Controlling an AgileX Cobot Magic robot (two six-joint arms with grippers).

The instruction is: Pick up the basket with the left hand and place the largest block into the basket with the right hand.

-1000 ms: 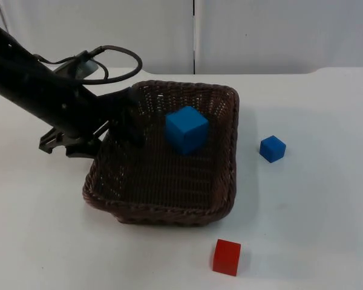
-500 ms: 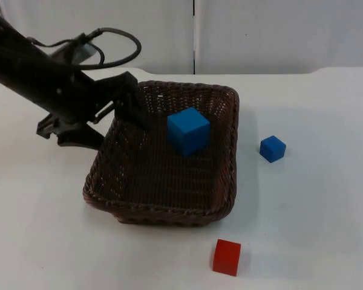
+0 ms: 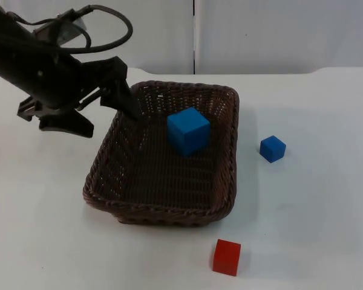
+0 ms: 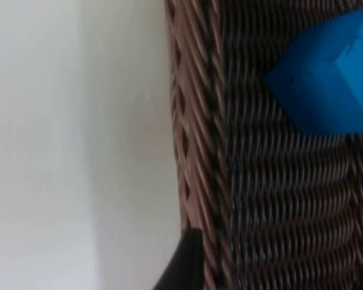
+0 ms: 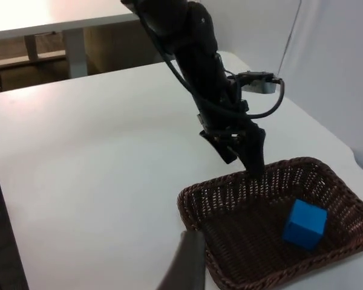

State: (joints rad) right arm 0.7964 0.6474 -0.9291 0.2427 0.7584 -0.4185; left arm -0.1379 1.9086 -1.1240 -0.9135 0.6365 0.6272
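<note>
**Basket with large blue block, left gripper at rim**

Brown wicker basket (image 3: 163, 199) rests on the white table (image 3: 302, 229). Large blue block (image 3: 187, 130) sits inside, toward the far wall. Left gripper (image 3: 112, 112), jaws apart, straddles the basket's left rim: one finger inside, one outside. Small blue block (image 3: 272, 148) lies right of the basket; red block (image 3: 227, 257) lies in front.

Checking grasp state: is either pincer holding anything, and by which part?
Nothing is held. The left pincer is open, straddling the brown wicker basket's rim without clamping it. The large blue cube sits inside.
</note>
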